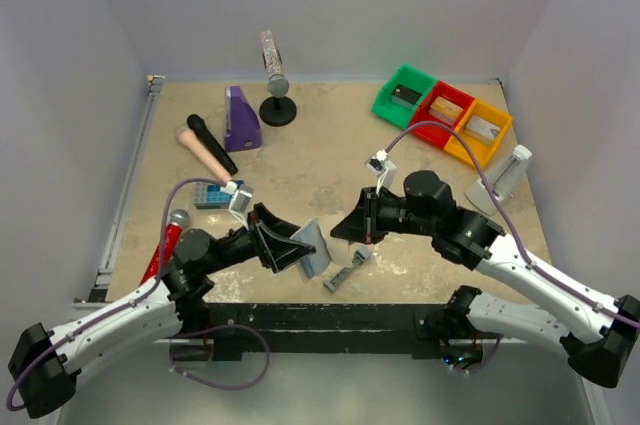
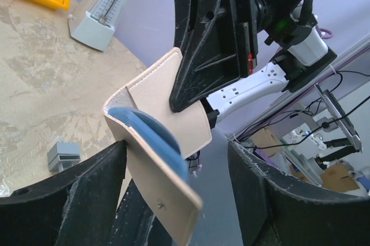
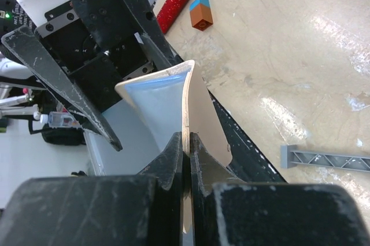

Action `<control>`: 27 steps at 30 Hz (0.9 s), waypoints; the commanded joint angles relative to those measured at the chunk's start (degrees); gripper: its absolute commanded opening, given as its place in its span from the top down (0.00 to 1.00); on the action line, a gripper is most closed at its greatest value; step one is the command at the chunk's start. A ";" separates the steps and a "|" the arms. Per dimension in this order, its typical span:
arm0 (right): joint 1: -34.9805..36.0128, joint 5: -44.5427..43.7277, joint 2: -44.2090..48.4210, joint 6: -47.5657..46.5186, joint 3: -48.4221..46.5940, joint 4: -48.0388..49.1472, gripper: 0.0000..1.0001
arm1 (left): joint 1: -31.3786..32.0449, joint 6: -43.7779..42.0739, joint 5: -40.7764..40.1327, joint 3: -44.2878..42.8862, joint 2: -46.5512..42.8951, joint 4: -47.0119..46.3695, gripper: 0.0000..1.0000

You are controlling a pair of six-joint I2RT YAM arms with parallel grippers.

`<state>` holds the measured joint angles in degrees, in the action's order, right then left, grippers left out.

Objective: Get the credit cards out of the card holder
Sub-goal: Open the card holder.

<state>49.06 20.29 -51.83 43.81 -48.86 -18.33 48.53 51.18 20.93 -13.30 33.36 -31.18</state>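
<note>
The card holder point(image 1: 316, 245) is held up off the table between the two arms, half open. My right gripper point(image 1: 345, 228) is shut on the edge of one tan-backed panel; in the right wrist view its jaws point(image 3: 186, 139) pinch that thin edge. My left gripper point(image 1: 298, 248) is open. In the left wrist view point(image 2: 176, 144) the holder point(image 2: 165, 98) leans on its left finger point(image 2: 69, 199), well short of the right finger. A blue inner pocket point(image 2: 156, 136) shows. The credit cards are hidden.
A narrow grey bar tool point(image 1: 348, 270) lies just right of the holder. A blue studded block point(image 1: 212, 194), red microphone point(image 1: 163, 245) and black microphone point(image 1: 210, 143) lie to the left. Green, red and yellow bins point(image 1: 443, 115) and a metronome point(image 1: 510, 173) stand at the back right.
</note>
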 commanded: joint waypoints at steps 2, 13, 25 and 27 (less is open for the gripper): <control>-0.98 0.45 1.91 3.56 1.84 6.54 1.00 | 0.51 -1.17 1.48 0.20 -3.12 -3.63 0.29; -1.33 0.71 2.79 4.09 2.37 7.25 1.00 | 0.60 -2.31 0.96 1.08 -5.15 -0.90 0.55; -1.33 2.56 2.70 3.47 2.19 8.13 1.00 | 0.51 -4.60 0.87 -1.02 -3.57 2.00 0.85; -1.33 2.38 3.05 3.39 2.19 7.87 1.00 | 0.51 -4.68 0.87 -1.20 -3.75 2.61 0.65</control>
<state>47.81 20.88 -49.84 47.11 -46.13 -14.57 48.66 48.16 20.97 -12.32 29.74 -28.58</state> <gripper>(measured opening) 0.029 0.183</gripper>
